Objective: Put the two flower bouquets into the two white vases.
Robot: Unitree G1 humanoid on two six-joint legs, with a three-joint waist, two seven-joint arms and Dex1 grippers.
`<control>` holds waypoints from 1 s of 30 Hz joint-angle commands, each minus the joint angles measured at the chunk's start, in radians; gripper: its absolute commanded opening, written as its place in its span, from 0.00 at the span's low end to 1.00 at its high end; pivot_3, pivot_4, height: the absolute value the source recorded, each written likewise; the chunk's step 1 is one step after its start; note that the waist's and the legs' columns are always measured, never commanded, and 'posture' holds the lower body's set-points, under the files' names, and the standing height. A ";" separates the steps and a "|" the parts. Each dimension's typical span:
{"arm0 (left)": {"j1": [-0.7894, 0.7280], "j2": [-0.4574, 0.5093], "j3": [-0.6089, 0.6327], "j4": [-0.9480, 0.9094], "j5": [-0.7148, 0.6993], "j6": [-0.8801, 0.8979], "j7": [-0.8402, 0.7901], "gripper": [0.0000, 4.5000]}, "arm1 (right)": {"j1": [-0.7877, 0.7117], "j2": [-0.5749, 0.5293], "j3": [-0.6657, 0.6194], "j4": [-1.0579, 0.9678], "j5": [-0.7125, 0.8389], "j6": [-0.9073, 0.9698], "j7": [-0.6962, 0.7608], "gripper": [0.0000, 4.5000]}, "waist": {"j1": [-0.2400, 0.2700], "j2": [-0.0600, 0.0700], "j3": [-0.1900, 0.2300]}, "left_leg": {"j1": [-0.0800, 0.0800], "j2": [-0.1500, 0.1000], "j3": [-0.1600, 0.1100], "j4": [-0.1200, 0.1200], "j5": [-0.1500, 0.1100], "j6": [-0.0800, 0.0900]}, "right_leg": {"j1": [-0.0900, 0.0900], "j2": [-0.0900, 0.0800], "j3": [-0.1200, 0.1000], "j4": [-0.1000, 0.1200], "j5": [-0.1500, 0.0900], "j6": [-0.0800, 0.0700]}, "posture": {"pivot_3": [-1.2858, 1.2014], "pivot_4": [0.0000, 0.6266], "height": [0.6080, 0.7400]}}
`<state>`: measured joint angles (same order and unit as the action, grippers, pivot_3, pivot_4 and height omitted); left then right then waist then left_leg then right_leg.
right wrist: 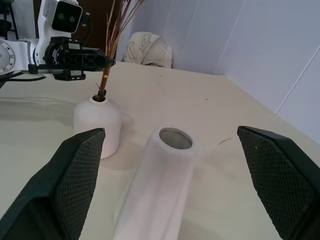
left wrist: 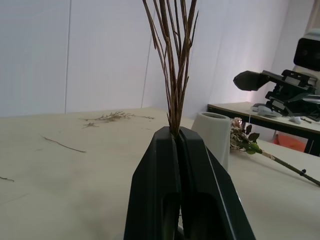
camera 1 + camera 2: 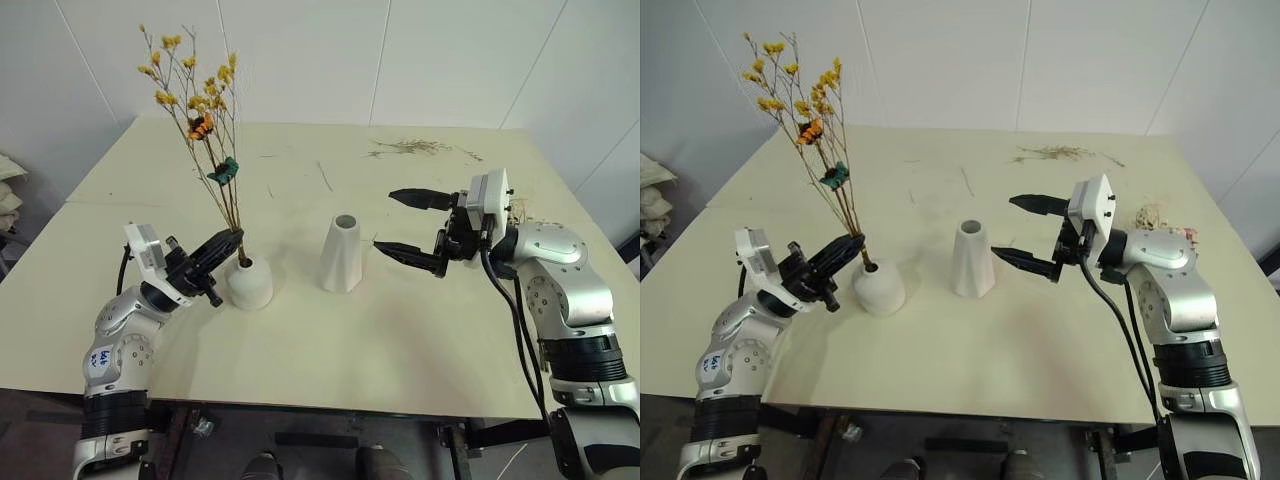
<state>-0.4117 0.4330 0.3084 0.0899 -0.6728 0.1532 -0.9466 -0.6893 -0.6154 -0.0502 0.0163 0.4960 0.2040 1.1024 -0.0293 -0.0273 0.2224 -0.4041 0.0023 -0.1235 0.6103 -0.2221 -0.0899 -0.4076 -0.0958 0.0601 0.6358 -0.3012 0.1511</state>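
White squat vase (image 3: 249,283) holds yellow bouquet (image 3: 195,100), L gripper (image 3: 226,243) clamping stems; R gripper (image 3: 412,228) wide open nr cone vase (image 3: 341,255).

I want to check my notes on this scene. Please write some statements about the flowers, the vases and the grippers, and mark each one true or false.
1. The yellow bouquet has its stems in the short vase. True.
2. The left gripper is open and away from the stems. False: it is shut on the stems just above the vase's hole.
3. The tall vase holds the pink bouquet. False: it is empty; the pink bouquet lies on the table.
4. The right gripper is open beside the tall vase. True.
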 commanded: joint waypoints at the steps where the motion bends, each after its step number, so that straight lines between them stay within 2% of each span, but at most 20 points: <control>1: 0.020 0.007 -0.010 -0.027 0.015 -0.011 -0.005 0.00 | 0.006 0.005 -0.034 -0.044 0.020 -0.010 -0.012 1.00 | 0.000 0.000 0.000 | 0.000 0.000 0.000 0.000 0.000 0.000 | 0.000 0.000 0.000 0.000 0.000 0.000 | 0.52 0.24 1.00; 10: 0.021 0.039 -0.001 -0.002 0.036 -0.045 -0.014 0.00 | 0.012 0.019 -0.029 -0.047 0.017 -0.016 -0.021 1.00 | 0.000 0.000 0.000 | 0.000 0.000 0.000 0.000 0.000 0.000 | 0.000 0.000 0.000 0.000 0.000 0.000 | 0.52 0.24 1.00; 19: 0.010 0.040 -0.008 0.042 0.097 -0.165 -0.029 0.00 | 0.003 0.022 -0.027 -0.040 0.014 -0.016 -0.021 1.00 | -0.001 0.000 0.000 | 0.000 0.000 0.000 -0.001 0.000 0.000 | 0.000 0.000 0.000 -0.002 0.000 0.000 | 0.52 0.24 1.00; 25: -0.005 0.040 -0.004 0.050 0.092 -0.182 -0.018 0.00 | -0.001 0.024 -0.025 -0.033 0.012 -0.019 -0.021 1.00 | -0.001 0.000 0.000 | 0.000 0.000 0.000 -0.001 0.000 0.000 | 0.000 0.000 0.000 -0.002 0.000 0.000 | 0.52 0.24 1.00; 30: 0.000 0.043 -0.008 -0.002 0.051 -0.125 -0.024 0.00 | -0.004 0.028 -0.023 -0.033 0.010 -0.019 -0.021 1.00 | -0.001 0.000 0.000 | 0.000 0.000 0.000 -0.001 0.000 0.000 | 0.000 0.000 0.000 -0.002 0.000 0.000 | 0.52 0.24 1.00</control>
<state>-0.4145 0.4633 0.2978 0.1278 -0.6023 0.0139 -0.9669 -0.6786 -0.5868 -0.0499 0.0036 0.4952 0.1980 1.0869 -0.0300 -0.0272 0.2224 -0.4041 0.0023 -0.1235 0.6088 -0.2221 -0.0898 -0.4076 -0.0958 0.0600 0.6341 -0.3011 0.1511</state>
